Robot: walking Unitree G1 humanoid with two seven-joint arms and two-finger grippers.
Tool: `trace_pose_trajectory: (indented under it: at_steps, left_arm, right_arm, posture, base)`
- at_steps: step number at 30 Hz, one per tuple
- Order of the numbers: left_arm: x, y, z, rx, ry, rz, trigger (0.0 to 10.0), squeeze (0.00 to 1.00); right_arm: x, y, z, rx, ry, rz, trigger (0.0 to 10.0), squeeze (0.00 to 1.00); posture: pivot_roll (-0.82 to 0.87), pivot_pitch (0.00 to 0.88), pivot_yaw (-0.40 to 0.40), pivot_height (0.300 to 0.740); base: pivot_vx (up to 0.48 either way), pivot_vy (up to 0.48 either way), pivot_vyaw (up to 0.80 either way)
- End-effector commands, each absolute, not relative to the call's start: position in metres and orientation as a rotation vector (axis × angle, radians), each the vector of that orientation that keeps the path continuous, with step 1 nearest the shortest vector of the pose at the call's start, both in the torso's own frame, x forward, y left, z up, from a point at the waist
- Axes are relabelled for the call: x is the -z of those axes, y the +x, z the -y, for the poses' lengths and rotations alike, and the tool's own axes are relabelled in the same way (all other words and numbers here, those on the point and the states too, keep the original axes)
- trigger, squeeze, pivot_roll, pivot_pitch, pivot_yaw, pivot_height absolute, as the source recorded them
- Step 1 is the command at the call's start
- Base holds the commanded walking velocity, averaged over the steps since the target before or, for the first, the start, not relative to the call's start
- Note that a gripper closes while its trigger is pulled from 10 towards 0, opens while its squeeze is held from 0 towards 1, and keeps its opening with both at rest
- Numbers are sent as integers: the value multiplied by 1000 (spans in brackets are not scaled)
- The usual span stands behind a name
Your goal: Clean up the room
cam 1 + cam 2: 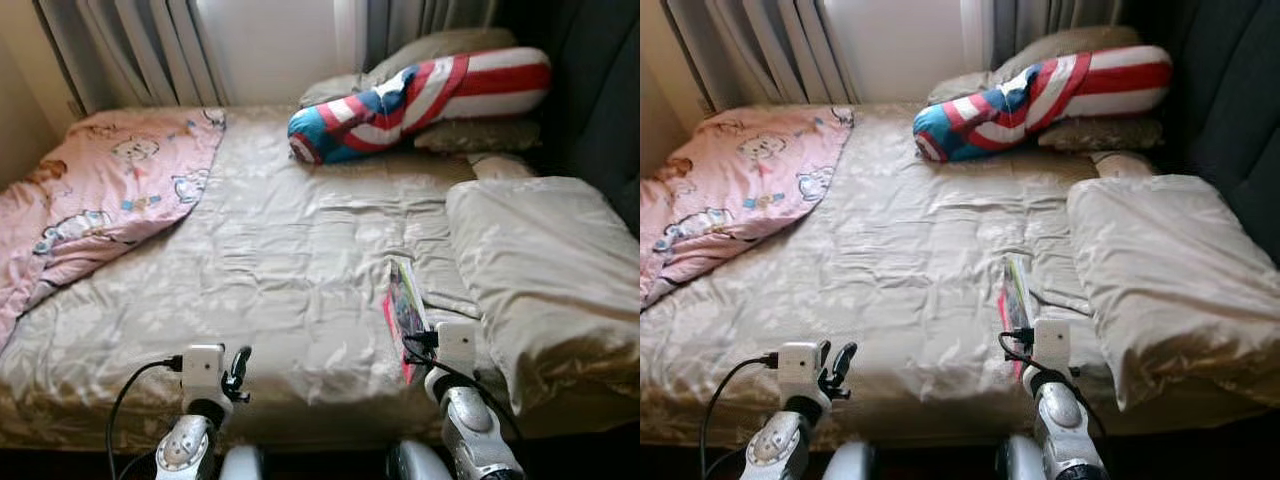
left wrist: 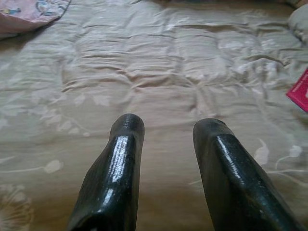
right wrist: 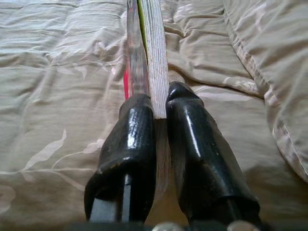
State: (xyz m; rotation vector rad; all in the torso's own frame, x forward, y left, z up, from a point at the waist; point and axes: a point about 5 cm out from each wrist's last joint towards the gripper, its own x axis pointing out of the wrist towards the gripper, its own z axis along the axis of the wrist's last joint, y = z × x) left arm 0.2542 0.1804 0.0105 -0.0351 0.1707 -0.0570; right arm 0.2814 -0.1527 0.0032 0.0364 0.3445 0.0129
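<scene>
Although my right fingers (image 3: 161,103) were clamped on the book (image 1: 406,303), held on edge above the bed (image 1: 270,270), my left fingers (image 2: 168,130) hung open and empty, so the pink blanket (image 1: 100,190) remained unfolded.

Thin pink-covered book (image 3: 147,53), on edge above the beige bedspread (image 1: 270,270), near the pillow (image 1: 545,270).

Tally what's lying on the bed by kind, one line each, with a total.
Pillows and cushions: 4, counting the striped bolster and large pillow
Pink blanket: 1
Book, gripped by the right gripper: 1
Total: 6
</scene>
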Motion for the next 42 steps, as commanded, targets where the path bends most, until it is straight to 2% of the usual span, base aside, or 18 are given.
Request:
trace_pose_trajectory:
  at_steps: [1, 12, 28, 37, 42]
  left_arm:
    - [-12, 256, -183, 56, -28, -174, 10000, 0]
    - [-12, 256, -183, 56, -31, -172, 10000, 0]
    - [-13, 256, -184, 51, -28, -167, 10000, 0]
    - [-12, 251, -185, 53, -26, -170, 10000, 0]
    - [-12, 245, -188, 49, -19, -168, 10000, 0]
  right_arm:
    - [-14, 289, 148, -31, 48, -285, 10000, 0]
    - [-20, 291, 146, -44, 84, -232, 10000, 0]
    - [-33, 300, 134, -149, 172, -173, 10000, 0]
    - [-39, 319, 146, -74, 294, -206, 10000, 0]
    - [-40, 330, 150, -21, 466, -273, 10000, 0]
  posture:
    - [18, 19, -8, 621]
    - [17, 19, -8, 621]
    - [23, 27, -4, 621]
    - [39, 48, 0, 621]
    - [84, 72, 6, 621]
  base:
    - [0, 0, 0]
    - [0, 0, 0]
    - [259, 0, 0]
    - [0, 0, 0]
    - [0, 0, 0]
